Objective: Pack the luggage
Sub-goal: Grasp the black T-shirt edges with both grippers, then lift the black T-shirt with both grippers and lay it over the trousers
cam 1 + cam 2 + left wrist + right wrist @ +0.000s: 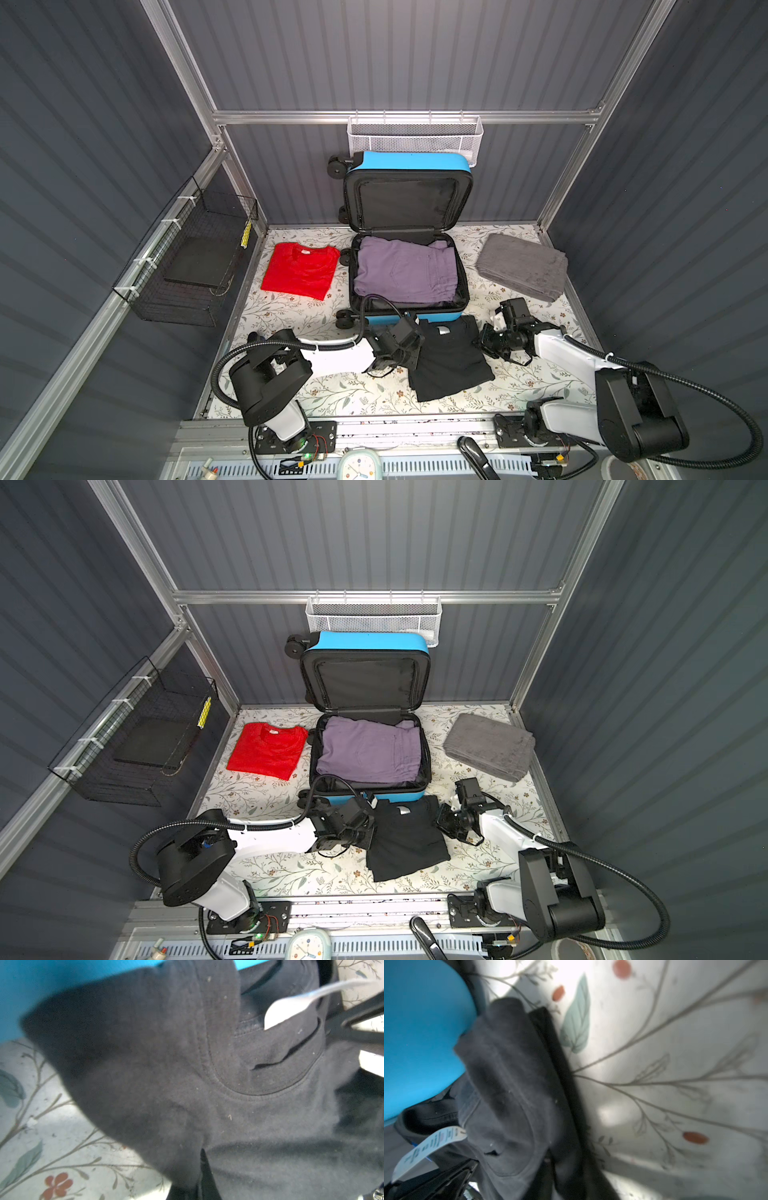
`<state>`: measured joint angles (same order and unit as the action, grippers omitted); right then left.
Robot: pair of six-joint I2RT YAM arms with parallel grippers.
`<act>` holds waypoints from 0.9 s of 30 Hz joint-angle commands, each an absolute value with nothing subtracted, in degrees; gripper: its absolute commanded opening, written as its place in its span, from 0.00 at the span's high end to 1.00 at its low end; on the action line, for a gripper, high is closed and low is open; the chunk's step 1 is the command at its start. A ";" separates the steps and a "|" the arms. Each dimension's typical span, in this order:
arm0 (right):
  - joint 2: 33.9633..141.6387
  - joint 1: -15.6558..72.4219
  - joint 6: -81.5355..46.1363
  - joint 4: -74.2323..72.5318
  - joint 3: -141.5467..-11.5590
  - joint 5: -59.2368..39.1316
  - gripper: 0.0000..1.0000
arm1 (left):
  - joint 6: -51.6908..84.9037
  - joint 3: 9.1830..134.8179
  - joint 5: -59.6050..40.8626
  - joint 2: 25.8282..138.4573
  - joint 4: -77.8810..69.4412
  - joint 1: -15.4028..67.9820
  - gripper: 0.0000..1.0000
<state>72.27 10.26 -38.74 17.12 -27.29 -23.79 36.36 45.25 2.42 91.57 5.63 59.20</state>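
Bare floral counter (332, 386) nearest; then a folded black shirt (449, 361), left fingers (417, 337) closed on its left edge, right fingers (482, 338) closing on its right edge; just beyond, touching it, the open blue luggage (411, 160) mid-counter, holding purple clothes (405, 270); a red t-shirt to its left, a grey towel to its right.

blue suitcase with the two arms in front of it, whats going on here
The left gripper is shut on one far corner and the right gripper is closing on the other far corner of a folded black t-shirt lying just in front of the open blue suitcase. Folded purple trousers are already inside; a red t-shirt and a grey towel lie on the table either side of it.
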 commanded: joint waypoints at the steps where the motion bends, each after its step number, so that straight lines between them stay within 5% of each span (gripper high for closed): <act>1: 69.87 10.82 -38.71 16.57 -25.94 -27.21 1.00 | 35.35 45.55 1.46 88.73 7.72 59.23 1.00; 17: 37.11 11.51 -42.39 39.34 -31.93 -28.65 1.00 | 36.24 54.11 -2.05 72.48 19.90 62.67 1.00; 27: 43.73 11.51 -43.15 38.27 -47.93 -27.21 1.00 | 29.83 66.53 6.27 70.84 28.54 57.83 1.00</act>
